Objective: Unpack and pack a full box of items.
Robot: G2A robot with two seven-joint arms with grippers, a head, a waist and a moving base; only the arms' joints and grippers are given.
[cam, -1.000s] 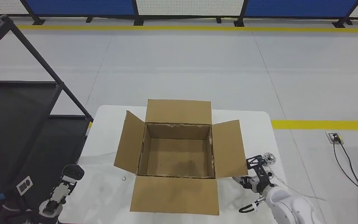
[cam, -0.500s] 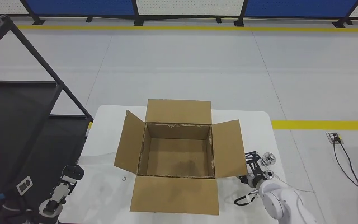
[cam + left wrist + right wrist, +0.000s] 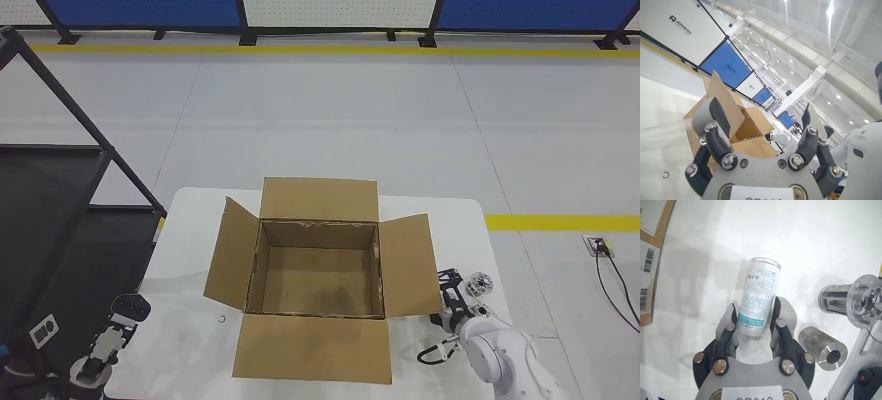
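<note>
The right pincer [image 3: 755, 304] pinched one end of the white-labelled bottle [image 3: 759, 289], gripped between its fingers near the surface's [image 3: 190, 290] right edge just beside the open box [image 3: 310, 350], while the left pincer [image 3: 761, 107] hung spread by the near left corner.

L gripper [image 3: 761, 111] & R gripper [image 3: 755, 308] had grey plates [image 3: 761, 170], blk links [image 3: 715, 140], silver screws [image 3: 728, 161], ribbed pads [image 3: 719, 115]; R arm [image 3: 505, 365] was white.

Right of the box [image 3: 315, 280] on the table [image 3: 200, 235], my right gripper [image 3: 754, 303] clasps the bottle [image 3: 761, 283], with a metal cylinder [image 3: 822, 345] and hub [image 3: 851, 303] beside.
</note>
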